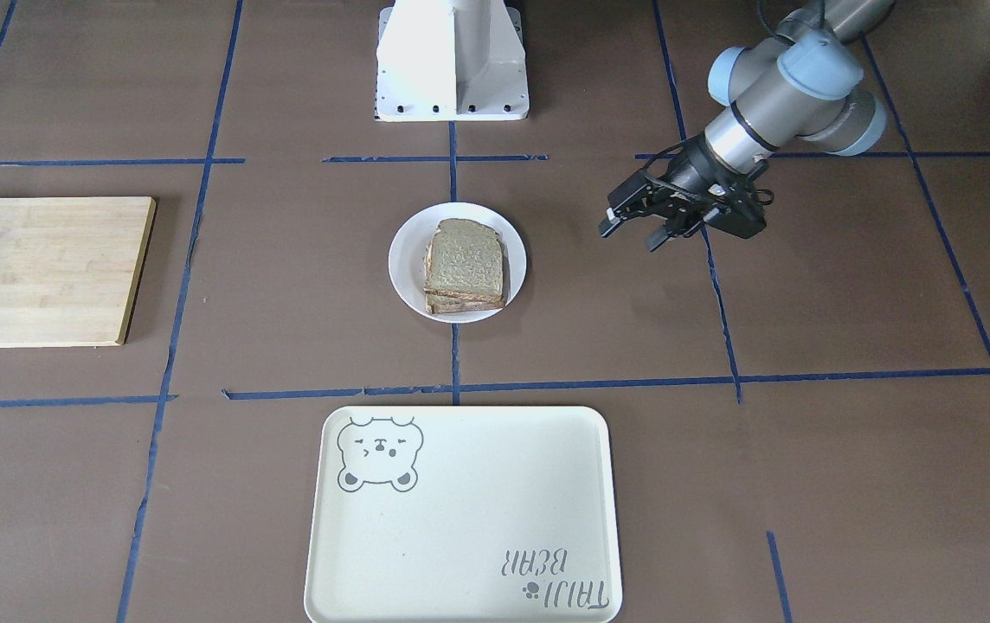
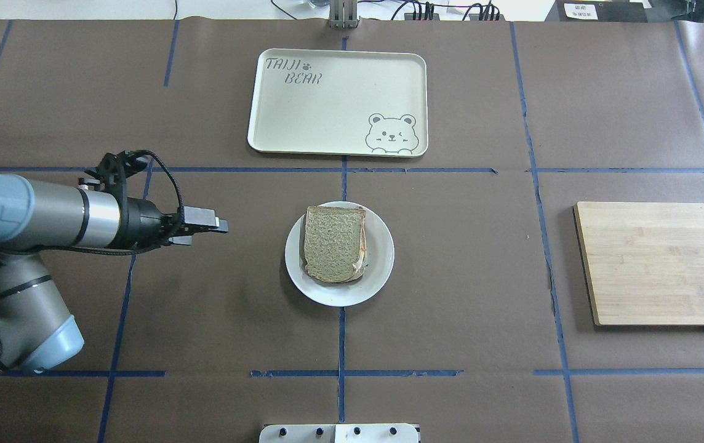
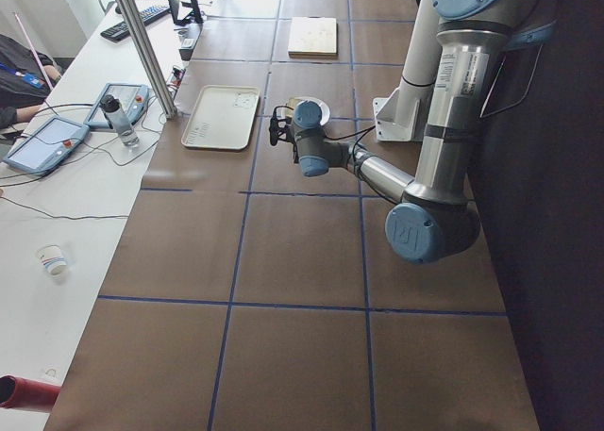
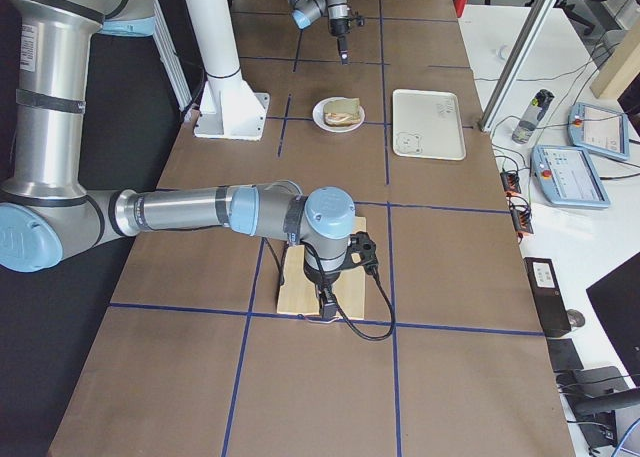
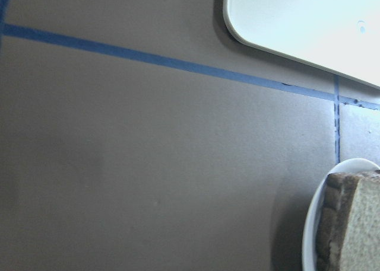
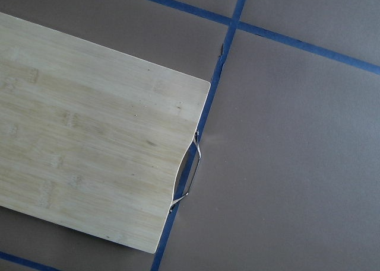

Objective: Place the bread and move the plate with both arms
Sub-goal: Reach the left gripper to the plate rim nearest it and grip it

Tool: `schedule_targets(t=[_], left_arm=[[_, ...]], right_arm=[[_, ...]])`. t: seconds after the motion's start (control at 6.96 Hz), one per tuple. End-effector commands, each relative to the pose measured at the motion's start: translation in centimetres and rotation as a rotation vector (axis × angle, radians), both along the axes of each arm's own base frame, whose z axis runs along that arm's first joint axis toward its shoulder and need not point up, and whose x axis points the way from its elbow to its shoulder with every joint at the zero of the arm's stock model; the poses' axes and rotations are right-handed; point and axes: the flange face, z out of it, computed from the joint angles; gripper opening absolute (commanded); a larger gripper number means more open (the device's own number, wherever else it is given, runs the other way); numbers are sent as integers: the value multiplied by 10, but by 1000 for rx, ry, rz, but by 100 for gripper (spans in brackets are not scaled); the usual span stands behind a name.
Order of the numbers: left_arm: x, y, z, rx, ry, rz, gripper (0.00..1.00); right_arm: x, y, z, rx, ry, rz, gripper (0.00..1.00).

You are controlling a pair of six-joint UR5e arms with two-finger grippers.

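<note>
The brown bread slice lies on top of a sandwich stack on the small white plate at the table's middle. Both also show in the overhead view, the bread on the plate. My left gripper is open and empty. It hovers apart from the plate on my left side, pointing toward it. The left wrist view shows the plate's rim and the bread's edge at the lower right. My right gripper shows only in the exterior right view, over the wooden board's near edge. It is open.
A cream bear tray lies beyond the plate, empty. A wooden cutting board with a metal handle lies on my right. The white robot base stands at the near table edge. Blue tape lines cross the brown table.
</note>
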Motion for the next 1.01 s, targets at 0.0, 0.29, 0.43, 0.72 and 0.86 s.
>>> schedule_targets(t=[0.0, 0.29, 0.43, 0.72, 0.86], left_arm=[[68, 25, -12, -46, 177, -83, 100], [110, 50, -22, -96, 259, -118, 98], [115, 55, -24, -96, 264, -116, 87], [117, 54, -19, -100, 256, -119, 55], [119, 53, -16, -102, 248, -119, 43]], right_arm=[[0, 0, 0, 1, 0, 0, 99], [0, 0, 0, 1, 0, 0, 99], [0, 0, 0, 1, 0, 0, 99], [0, 0, 1, 0, 0, 0, 99], [0, 0, 1, 0, 0, 0, 99]])
